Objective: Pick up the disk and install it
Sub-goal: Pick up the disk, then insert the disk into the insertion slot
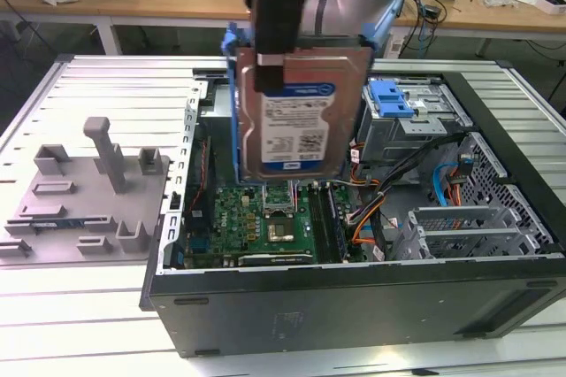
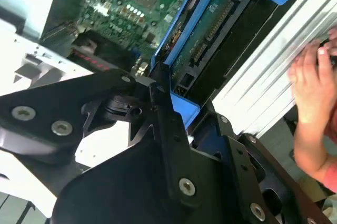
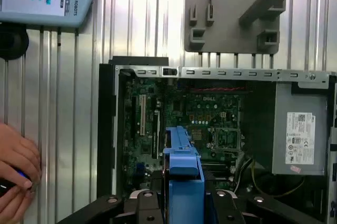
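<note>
Flat silver hard-drive disk in blue plastic carrier (image 1: 301, 116) hangs above the open black computer case (image 1: 354, 306); jaws clamp its carrier edge. Likely stiff, weighty, shock-sensitive.

One disk (image 1: 296, 116), one computer case (image 1: 354, 306), one hand (image 2: 313, 82)

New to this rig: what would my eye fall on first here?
The disk, in its blue carrier, hangs in the gripper above the open computer case and its green motherboard. A grey fixture plate lies at the exterior view's left; a person's hand rests beside the case.
</note>
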You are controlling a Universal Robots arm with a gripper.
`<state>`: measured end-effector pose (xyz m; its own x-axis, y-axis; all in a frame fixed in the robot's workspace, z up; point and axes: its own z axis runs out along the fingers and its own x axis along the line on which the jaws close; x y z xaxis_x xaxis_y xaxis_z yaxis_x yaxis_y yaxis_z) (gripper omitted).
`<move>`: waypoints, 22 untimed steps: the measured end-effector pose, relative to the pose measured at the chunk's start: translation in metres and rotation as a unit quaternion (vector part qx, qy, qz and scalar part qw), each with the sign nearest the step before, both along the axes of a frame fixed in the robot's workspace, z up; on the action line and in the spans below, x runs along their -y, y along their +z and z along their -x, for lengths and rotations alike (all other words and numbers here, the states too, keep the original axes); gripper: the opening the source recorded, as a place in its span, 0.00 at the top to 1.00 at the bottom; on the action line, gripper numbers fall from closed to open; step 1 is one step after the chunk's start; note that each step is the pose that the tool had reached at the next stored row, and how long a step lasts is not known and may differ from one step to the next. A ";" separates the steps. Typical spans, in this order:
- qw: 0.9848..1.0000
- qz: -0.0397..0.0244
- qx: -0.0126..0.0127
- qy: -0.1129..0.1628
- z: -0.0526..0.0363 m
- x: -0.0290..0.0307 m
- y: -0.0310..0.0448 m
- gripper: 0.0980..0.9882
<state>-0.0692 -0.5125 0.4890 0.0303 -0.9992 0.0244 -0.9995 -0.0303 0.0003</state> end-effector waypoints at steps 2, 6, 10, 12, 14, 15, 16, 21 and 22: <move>1.000 0.000 0.000 0.000 -0.0198 0.0039 0.0000 0.70; 1.000 -0.002 0.000 0.000 -0.0421 0.0040 0.0000 0.70; 1.000 -0.003 0.000 0.000 -0.0585 0.0039 0.0000 0.70; 1.000 -0.003 0.000 0.000 -0.0586 0.0040 -0.0001 0.70; 1.000 -0.003 0.000 0.000 -0.0592 0.0040 -0.0002 0.70; 1.000 -0.003 0.000 0.000 -0.0596 0.0040 -0.0003 0.70; 1.000 -0.003 0.000 0.000 -0.0597 0.0040 -0.0004 0.70; 1.000 -0.003 0.000 0.000 -0.0600 0.0035 -0.0006 0.70; 1.000 -0.003 0.000 0.000 -0.0600 0.0035 -0.0005 0.70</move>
<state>-0.0092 -0.5161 0.4885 0.0304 -0.9994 0.0180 -0.9995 -0.0304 0.0001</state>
